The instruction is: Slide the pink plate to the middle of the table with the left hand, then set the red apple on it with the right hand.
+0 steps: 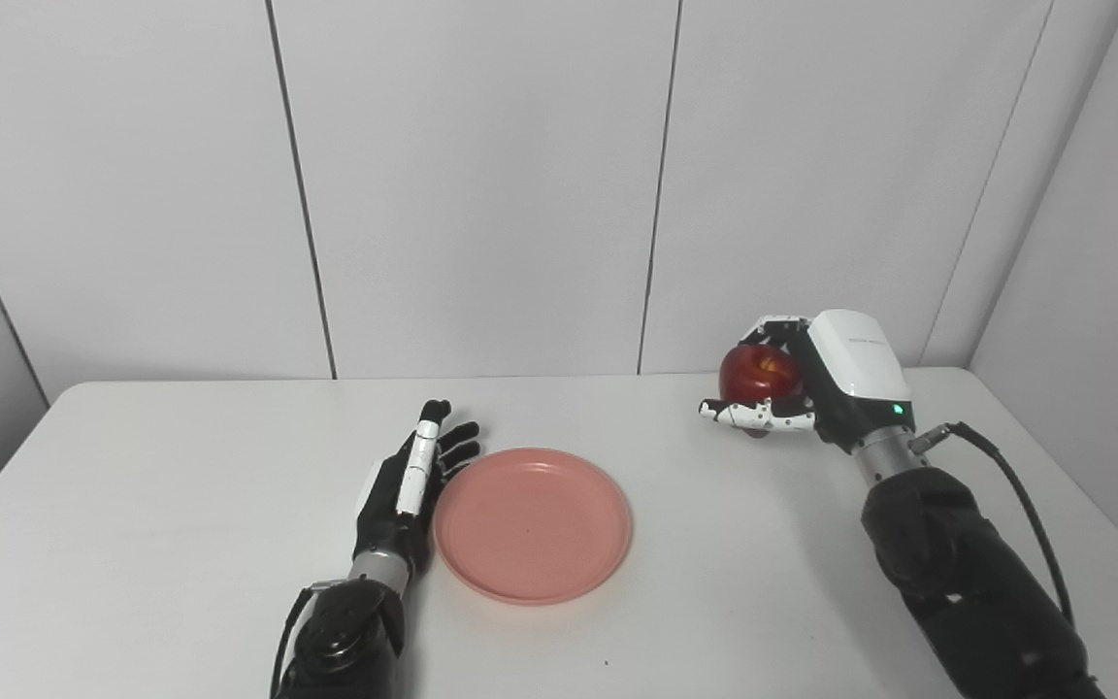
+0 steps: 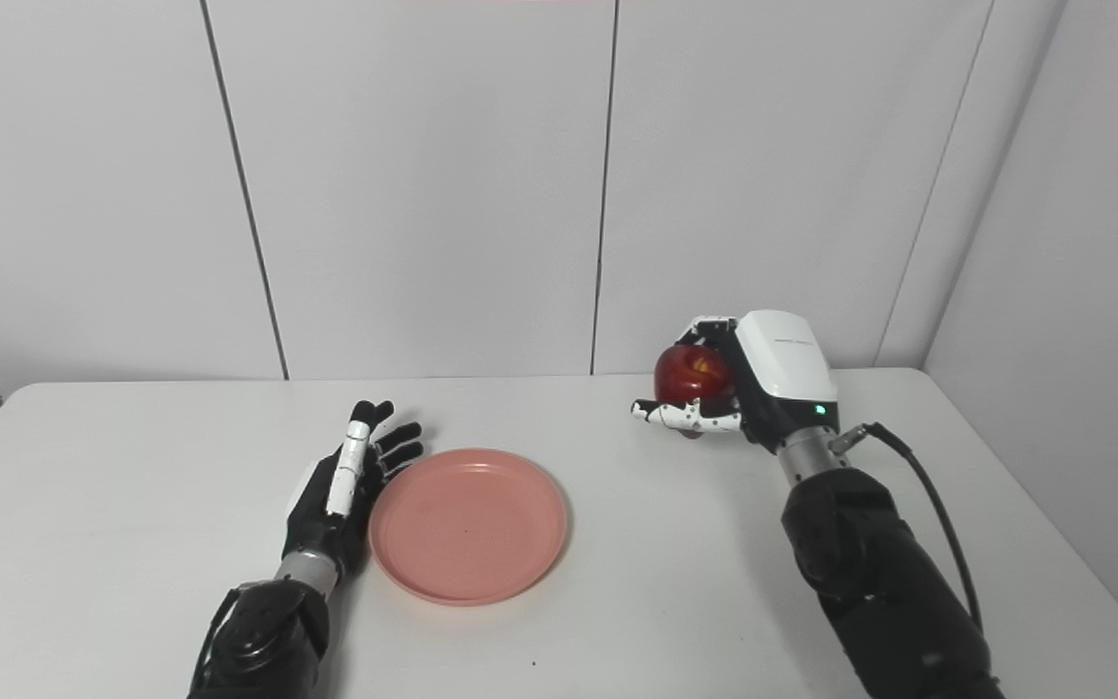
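Glossy red apple [image 1: 759,374] — clasped in right hand [image 1: 816,383]; left hand [image 1: 411,481] spread beside round pink plate [image 1: 532,524].

Here's the left robot hand [image 1: 411,482] resting low on the flat white desk [image 1: 180,505], fingers stretched away from the robot. Right beside it, on its right and touching along its edge, lies the round pink plastic plate [image 1: 532,524], flat on the desk near the middle. Over to the far right, well apart from the plate and farther back toward the wall, the right robot hand [image 1: 816,383] is up above the desk. The round red apple [image 1: 758,373] sits in its grasp, on the hand's left side, fingers under and around it.
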Robot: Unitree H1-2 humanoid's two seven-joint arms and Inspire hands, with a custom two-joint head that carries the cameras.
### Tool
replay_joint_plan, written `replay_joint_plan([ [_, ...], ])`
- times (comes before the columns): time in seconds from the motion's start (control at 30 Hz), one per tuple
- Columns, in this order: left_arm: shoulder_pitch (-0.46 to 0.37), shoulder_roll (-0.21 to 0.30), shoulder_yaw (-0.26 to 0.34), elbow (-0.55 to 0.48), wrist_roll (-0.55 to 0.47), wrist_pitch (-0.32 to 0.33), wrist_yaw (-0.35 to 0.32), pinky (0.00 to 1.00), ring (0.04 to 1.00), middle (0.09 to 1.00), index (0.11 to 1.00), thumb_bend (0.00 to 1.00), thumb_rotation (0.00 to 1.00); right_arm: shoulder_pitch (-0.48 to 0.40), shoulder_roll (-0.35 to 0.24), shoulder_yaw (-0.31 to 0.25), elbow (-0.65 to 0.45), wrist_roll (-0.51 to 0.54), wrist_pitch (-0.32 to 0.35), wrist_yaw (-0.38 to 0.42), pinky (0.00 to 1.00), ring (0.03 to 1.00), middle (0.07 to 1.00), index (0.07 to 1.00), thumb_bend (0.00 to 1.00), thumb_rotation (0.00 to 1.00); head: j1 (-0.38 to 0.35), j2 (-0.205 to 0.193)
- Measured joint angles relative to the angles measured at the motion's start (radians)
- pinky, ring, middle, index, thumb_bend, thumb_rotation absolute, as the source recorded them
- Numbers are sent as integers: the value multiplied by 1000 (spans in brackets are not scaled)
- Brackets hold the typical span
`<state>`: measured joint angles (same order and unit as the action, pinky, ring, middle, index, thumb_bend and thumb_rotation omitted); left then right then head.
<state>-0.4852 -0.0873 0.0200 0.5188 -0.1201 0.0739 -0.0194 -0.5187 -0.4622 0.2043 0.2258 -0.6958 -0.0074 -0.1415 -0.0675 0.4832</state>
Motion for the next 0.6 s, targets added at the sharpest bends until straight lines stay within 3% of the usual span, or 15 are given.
replay_joint_plan([
  [0.3,-6,-4,2,15,-2,-13,2,827,816,794,886,744,873,-20,33,12,-13,4,-7,21,85,136,214,318,520,512,9,-6],
  [0.47,-8,-7,2,19,-2,-16,3,830,821,792,887,742,875,-50,69,24,-23,2,-7,42,101,157,242,338,521,451,17,-9],
  [0.6,-11,-8,1,27,-2,-23,3,825,816,795,887,740,881,-67,92,28,-23,-7,-7,43,100,153,234,348,516,471,26,-12],
])
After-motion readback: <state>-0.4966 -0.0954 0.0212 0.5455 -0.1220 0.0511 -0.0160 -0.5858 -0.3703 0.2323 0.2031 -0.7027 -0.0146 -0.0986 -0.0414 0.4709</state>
